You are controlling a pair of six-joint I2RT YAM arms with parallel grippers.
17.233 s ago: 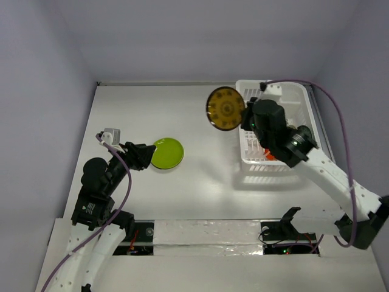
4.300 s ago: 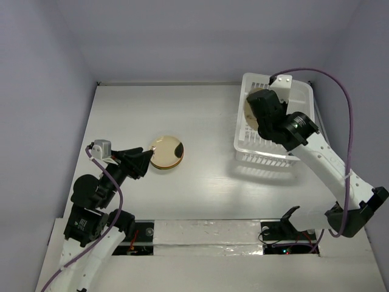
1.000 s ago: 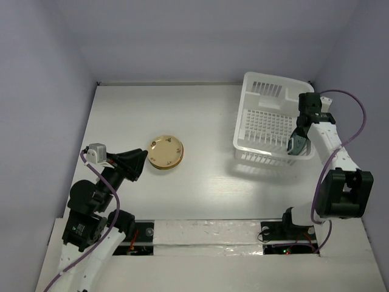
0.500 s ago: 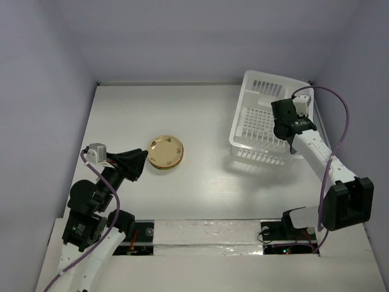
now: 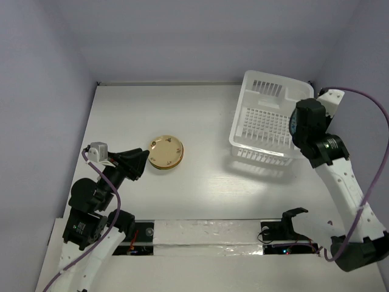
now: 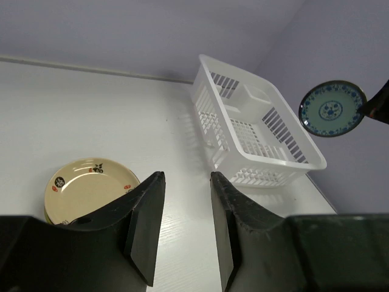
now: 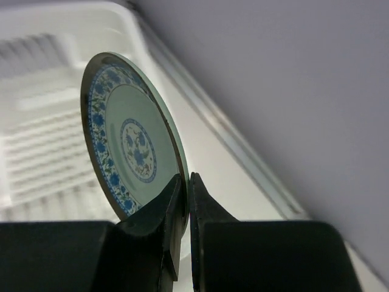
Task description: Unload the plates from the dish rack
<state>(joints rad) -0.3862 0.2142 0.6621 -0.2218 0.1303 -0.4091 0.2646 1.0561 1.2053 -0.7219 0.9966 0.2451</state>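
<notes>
Your counter (image 5: pixel 200 115) looked the same as a second earlier across the left and middle of the overhead view; all the change was at the upper right. The dish rack (image 5: pixel 267 88) there had slid a little toward the left and sat slightly askew. Its grid floor showed bare in both the overhead and left wrist views, with no plate in it that I could see. Your right arm (image 5: pixel 331 158), which a second before was folded low against the rack's right wall, had swung up and stood over the rack's right edge. Your left arm (image 5: pixel 97 188) had not moved: it waited at lower left, the left jaws apart and empty, pointed at the stack just beside them. That stack of plates (image 5: pixel 166 152), with a cream plate (image 6: pixel 91 185) on top, lay where it had been at centre-left of the overhead view, well apart from the rack. The smallest thing mattered most: the teal patterned plate (image 6: pixel 332 109) was clear of the rack, held on edge in the air, with the right jaws clamped on its lower rim, as the right wrist view showed. I judged it the last plate out, so what remained was to carry it across the counter and set it on or beside the stack. With only a rim grip, that carry called for a slow swing so the plate would not pivot
</notes>
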